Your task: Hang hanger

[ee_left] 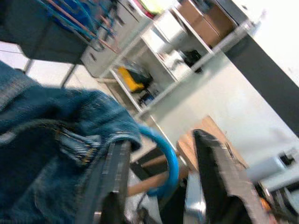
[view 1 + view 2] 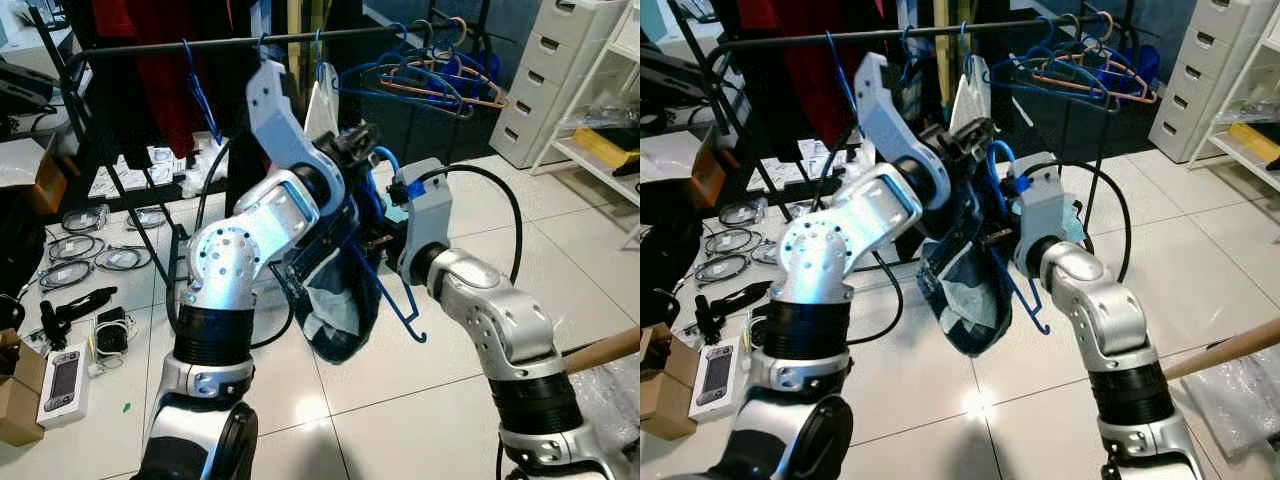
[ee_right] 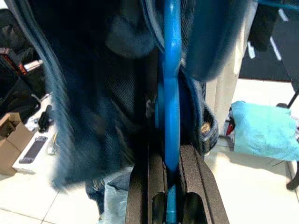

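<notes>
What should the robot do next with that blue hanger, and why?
Probably lift it toward the rail. The right end effector is shut on the blue hanger, which carries jeans and sits well below the rail. The left end effector is open beside the hook, seemingly ready to steer it up.

One black clothes rail (image 2: 200, 44) runs across the back. On it hang one lone blue hanger (image 2: 200, 95) beside the red garment (image 2: 150, 70), and a cluster of several blue and copper hangers (image 2: 430, 75), too tangled to number. Below the rail, one denim garment (image 2: 335, 300) hangs on one blue hanger (image 2: 400, 300). One white drawer unit (image 2: 550, 80) stands past the rail's end.
</notes>
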Tool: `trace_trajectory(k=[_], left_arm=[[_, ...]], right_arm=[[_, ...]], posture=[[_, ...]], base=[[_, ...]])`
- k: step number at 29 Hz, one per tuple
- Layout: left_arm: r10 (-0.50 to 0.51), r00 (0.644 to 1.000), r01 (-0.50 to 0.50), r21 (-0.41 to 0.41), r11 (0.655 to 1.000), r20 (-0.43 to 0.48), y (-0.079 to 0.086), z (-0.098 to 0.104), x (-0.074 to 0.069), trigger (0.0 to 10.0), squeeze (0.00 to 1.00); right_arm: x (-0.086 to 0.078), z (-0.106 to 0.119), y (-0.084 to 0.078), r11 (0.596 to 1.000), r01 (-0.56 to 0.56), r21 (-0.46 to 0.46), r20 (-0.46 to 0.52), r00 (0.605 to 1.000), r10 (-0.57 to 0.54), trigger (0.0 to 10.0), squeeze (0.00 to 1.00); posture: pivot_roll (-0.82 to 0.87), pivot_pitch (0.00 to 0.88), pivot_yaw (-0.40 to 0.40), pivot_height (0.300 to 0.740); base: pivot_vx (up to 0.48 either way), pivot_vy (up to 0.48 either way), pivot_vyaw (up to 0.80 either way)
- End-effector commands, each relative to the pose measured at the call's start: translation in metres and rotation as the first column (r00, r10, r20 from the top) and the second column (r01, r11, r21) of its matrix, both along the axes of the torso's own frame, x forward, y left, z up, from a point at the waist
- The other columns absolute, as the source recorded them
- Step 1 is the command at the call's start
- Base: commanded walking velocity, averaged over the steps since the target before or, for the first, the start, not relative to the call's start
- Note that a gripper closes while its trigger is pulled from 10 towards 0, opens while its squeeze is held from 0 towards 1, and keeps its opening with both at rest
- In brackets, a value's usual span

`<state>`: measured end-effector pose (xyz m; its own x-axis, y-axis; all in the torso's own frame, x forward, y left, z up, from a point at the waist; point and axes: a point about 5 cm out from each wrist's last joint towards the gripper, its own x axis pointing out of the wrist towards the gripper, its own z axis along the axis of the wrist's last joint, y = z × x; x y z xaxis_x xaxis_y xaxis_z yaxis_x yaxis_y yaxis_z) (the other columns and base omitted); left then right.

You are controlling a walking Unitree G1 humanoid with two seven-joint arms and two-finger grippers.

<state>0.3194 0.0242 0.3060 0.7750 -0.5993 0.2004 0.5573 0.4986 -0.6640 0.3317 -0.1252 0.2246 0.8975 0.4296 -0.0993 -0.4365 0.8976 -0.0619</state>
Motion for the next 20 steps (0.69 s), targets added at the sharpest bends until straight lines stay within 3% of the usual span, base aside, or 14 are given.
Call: trace_trajectory(k=[1,2,7,8,10,11,12,14,15,16,20], left_arm=[[-0.14,0.988,0.131,-0.121,0.984,-0.066,-0.032,-0.014,-0.019,10.0,1.0],[-0.156,0.987,0.153,-0.072,0.986,-0.038,-0.031,-0.018,-0.022,10.0,1.0],[-0.166,0.986,0.165,-0.038,0.986,-0.022,-0.031,-0.021,-0.023,10.0,1.0],[-0.166,0.986,0.165,0.028,0.986,0.015,-0.027,-0.025,-0.025,10.0,1.0],[-0.166,0.986,0.165,0.028,0.986,0.015,-0.027,-0.025,-0.025,10.0,1.0],[-0.166,0.985,0.163,0.08,0.983,0.046,-0.022,-0.027,-0.025,10.0,1.0],[-0.166,0.985,0.163,0.08,0.983,0.046,-0.022,-0.027,-0.025,10.0,1.0],[-0.168,0.978,0.144,0.182,0.973,0.123,-0.01,-0.027,-0.026,10.0,1.0],[-0.168,0.978,0.144,0.182,0.973,0.123,-0.01,-0.027,-0.026,10.0,1.0],[-0.184,0.97,0.15,0.201,0.968,0.158,-0.005,-0.024,-0.028,10.0,0.0],[-0.199,0.962,0.16,0.2,0.967,0.19,0.001,-0.019,-0.029,10.0,0.0]], right_arm=[[0.001,0.011,0.005,1.0,-0.019,0.01,0.06,0.998,0.018,10.0,0.0],[0.002,0.014,0.005,1.0,-0.021,0.014,0.076,0.997,0.02,10.0,0.0],[0.002,0.015,0.004,1.0,-0.022,0.017,0.086,0.996,0.021,10.0,0.0],[0.002,0.016,0.005,0.999,-0.031,0.018,0.096,0.995,0.029,10.0,0.0],[0.002,0.016,0.005,0.999,-0.031,0.018,0.096,0.995,0.029,10.0,0.0],[0.002,0.017,0.005,0.999,-0.04,0.016,0.103,0.994,0.038,10.0,0.0],[0.002,0.017,0.005,0.999,-0.04,0.016,0.103,0.994,0.038,10.0,0.0],[0.001,0.019,0.006,0.998,-0.06,0.016,0.121,0.991,0.058,10.0,0.0],[0.001,0.019,0.006,0.998,-0.06,0.016,0.121,0.991,0.058,10.0,0.0],[0.0,0.021,0.007,0.997,-0.079,0.02,0.14,0.987,0.075,10.0,0.0],[-0.002,0.024,0.008,0.994,-0.106,0.027,0.161,0.982,0.1,10.0,0.0]], posture=[[-0.08,0.1,0.036,0.74],[-0.08,0.1,0.036,0.74],[-0.08,0.1,0.036,0.74],[-0.08,0.102,0.037,0.74],[-0.08,0.102,0.037,0.74],[-0.07,0.105,0.036,0.74],[-0.07,0.105,0.036,0.74],[-0.07,0.103,0.034,0.74],[-0.07,0.103,0.034,0.74],[-0.07,0.103,0.034,0.74],[-0.07,0.101,0.033,0.74]], base=[[0.0,0.0,0.0],[0.0,0.0,0.0],[0.0,0.0,0.0],[0.0,0.0,0.0],[0.0,0.0,0.0],[0.0,0.0,0.0],[0.0,0.0,0.0],[0.0,0.0,0.0],[0.0,0.0,0.0],[0.0,0.0,0.0],[0.0,0.0,0.0]])
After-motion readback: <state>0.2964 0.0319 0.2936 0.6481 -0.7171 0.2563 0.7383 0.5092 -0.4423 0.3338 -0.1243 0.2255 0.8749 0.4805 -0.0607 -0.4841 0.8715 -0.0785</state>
